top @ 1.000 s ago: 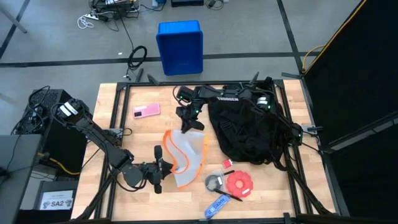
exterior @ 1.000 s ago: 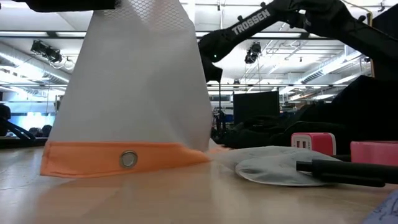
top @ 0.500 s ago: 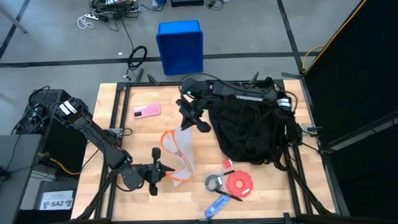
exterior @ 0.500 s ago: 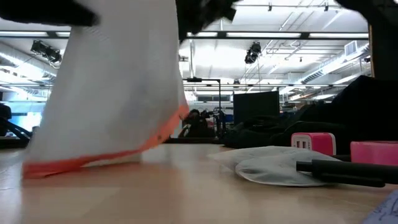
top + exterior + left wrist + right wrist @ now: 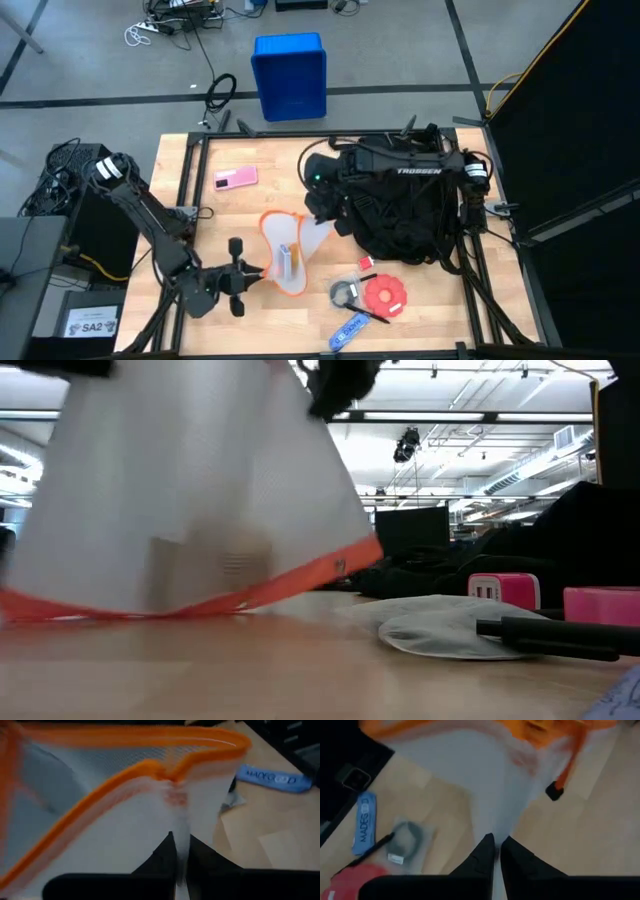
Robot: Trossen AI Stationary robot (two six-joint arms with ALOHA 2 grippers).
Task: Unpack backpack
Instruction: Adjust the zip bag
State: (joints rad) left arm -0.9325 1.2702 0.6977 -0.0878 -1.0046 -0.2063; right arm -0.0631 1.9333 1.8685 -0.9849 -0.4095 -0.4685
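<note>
A white mesh bag with an orange rim hangs between my two grippers at the table's middle, its mouth turned up and a grey thing showing inside. My left gripper is shut on its near-left side. My right gripper is shut on its far-right end, above the table. The black backpack lies at the table's right under my right arm, resting on its broad side. My left gripper pinches the white mesh just below the orange rim between its two fingers, where the rim bends into a fold. It comes nearly level from the table's left. That side of the bag is held well above the table. My right gripper pinches the white mesh at the end away from the orange rim between its two fingers. It slants down from the right, above the bag. This end is lifted clear, and the mesh narrows toward the fingers.
On the table lie a pink item at the far left, and near the front a red item, a grey pouch with a black pen, and a blue packet. A blue crate stands on the floor beyond.
My right gripper has risen and drawn toward the backpack with its end of the bag. My left gripper has shifted a little toward the table's left and rolled. The bag, already held upright before, now hangs with its mouth open upward and its right rim lifted.
</note>
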